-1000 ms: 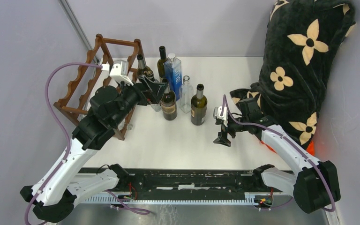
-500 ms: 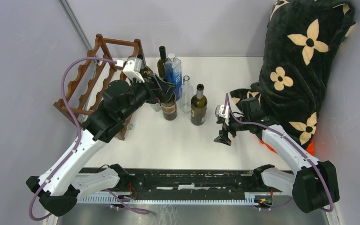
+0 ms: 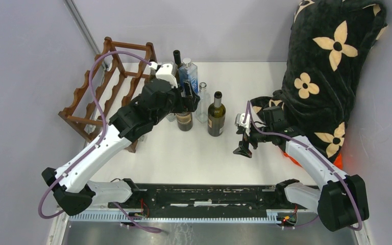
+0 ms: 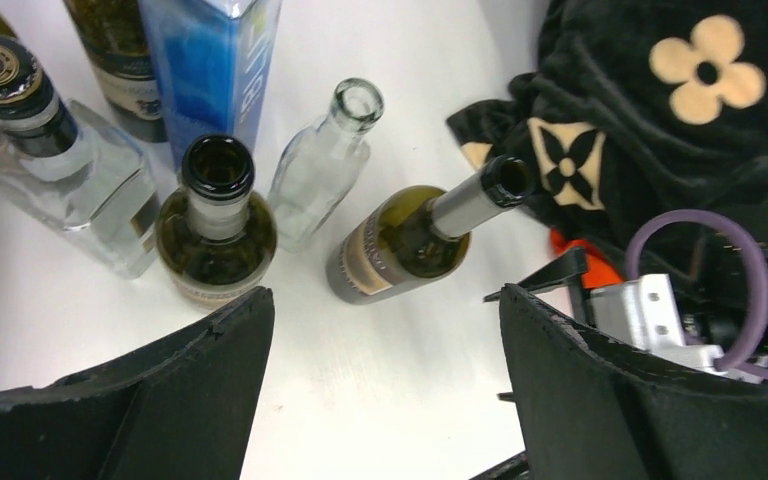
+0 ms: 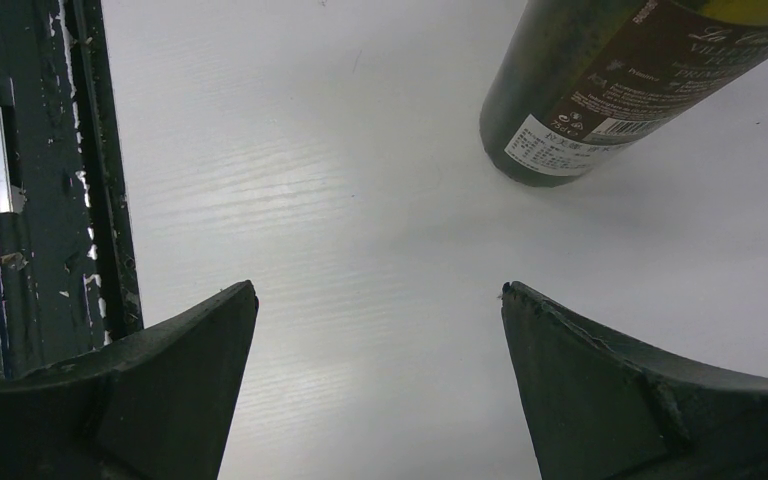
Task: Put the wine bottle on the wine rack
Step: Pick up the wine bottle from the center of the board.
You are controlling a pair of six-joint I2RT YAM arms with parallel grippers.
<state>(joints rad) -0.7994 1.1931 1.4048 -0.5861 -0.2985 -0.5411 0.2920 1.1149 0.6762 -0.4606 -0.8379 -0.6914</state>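
The wine rack point(image 3: 101, 87), dark reddish-brown wood with wavy rails, stands empty at the back left. Several bottles stand in a cluster mid-table. Among them are a dark wine bottle with a brown label point(image 3: 184, 120) point(image 4: 217, 228) and a green wine bottle with a grey neck point(image 3: 216, 116) point(image 4: 408, 243) point(image 5: 600, 90). My left gripper point(image 3: 190, 98) point(image 4: 382, 300) hovers above the cluster, open, with nothing held between its fingers. My right gripper point(image 3: 243, 147) point(image 5: 378, 290) hangs open and empty just right of the green bottle.
A blue bottle point(image 3: 189, 76) point(image 4: 205, 60), a clear glass bottle point(image 3: 202, 103) point(image 4: 325, 165), a clear square bottle with a black cap point(image 4: 60, 175) and another dark bottle point(image 3: 176, 64) crowd the cluster. A black flowered blanket point(image 3: 332, 66) point(image 4: 660, 110) fills the right side. Grey walls enclose the table.
My left arm has swung right, from beside the rack to above the bottle cluster, and its jaws have narrowed slightly. The right arm has barely moved.
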